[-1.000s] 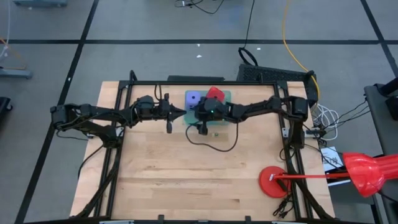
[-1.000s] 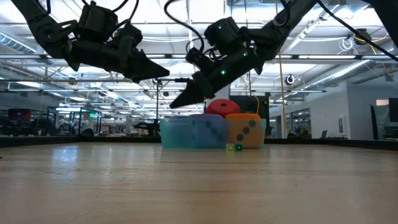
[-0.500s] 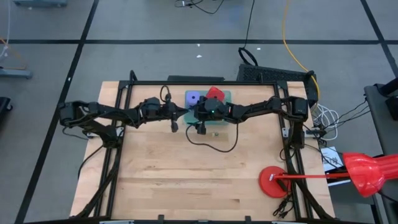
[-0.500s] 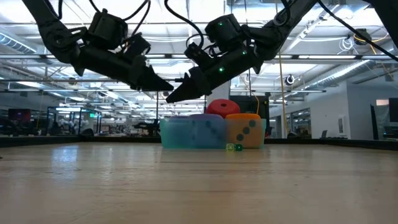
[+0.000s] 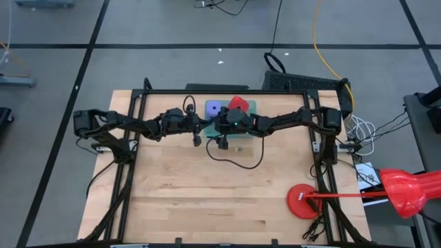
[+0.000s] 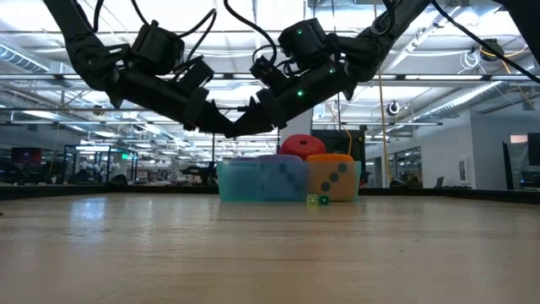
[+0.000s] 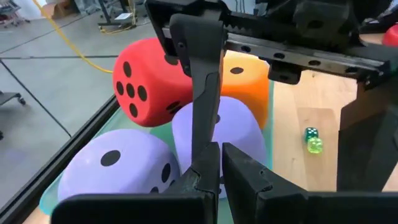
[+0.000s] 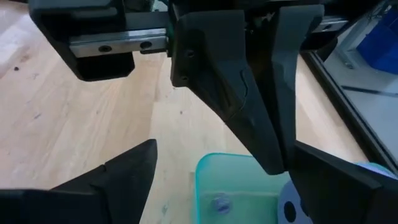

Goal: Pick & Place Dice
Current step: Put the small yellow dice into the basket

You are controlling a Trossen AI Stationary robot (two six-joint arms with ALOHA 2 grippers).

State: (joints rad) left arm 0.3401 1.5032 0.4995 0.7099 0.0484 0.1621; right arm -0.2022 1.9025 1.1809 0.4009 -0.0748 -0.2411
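**Left arm closes in on the tray of dice**

Since the earlier pictures, the left arm has been brought rightward, so that the left gripper (image 5: 198, 130) now nearly meets the right gripper (image 5: 209, 128) beside the green tray (image 5: 252, 107) at the table's far edge. The left jaws are shut on nothing; the right jaws stand wide, empty. In the tray sit the red die (image 7: 144, 81), orange die (image 7: 250, 85) and two purple dice (image 7: 217, 132). Before any descent, the crowded fingers should be separated and one die chosen. Two tiny green dice (image 7: 313, 140) lie outside. No writing is legible.
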